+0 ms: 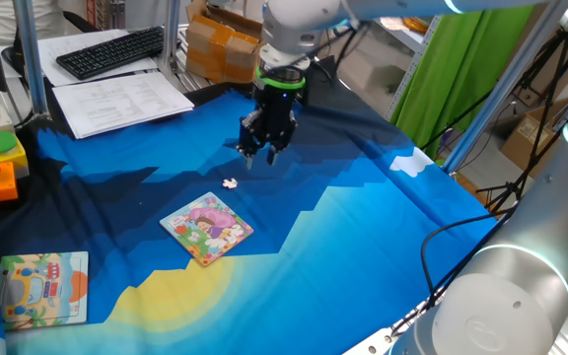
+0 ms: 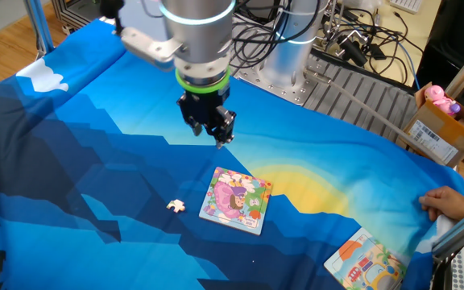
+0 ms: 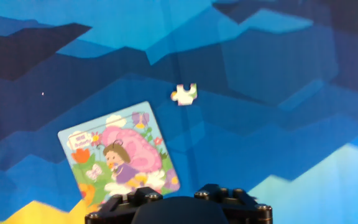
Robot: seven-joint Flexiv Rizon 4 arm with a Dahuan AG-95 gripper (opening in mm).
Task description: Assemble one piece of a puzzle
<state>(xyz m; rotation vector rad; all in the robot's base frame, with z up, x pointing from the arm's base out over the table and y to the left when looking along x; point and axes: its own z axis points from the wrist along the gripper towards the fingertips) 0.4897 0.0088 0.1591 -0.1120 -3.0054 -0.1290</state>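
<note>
We are seeing gripper [image 1: 264,151] hanging above cloth [image 1: 383,227], pointing down, holding nothing; jaws are open. Piece [image 1: 230,182] is lying on cloth just beside puzzle [image 1: 206,228], not touching. Second board [image 1: 43,288] is sitting well apart.

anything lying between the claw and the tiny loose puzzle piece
Nothing: only bare blue cloth separates the claw from the tiny pinkish-white jigsaw piece, clearest in one fixed view.

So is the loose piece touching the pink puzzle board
Apart. The hand view shows blue cloth between the piece and the puzzle; both fixed views show the same gap.
</note>
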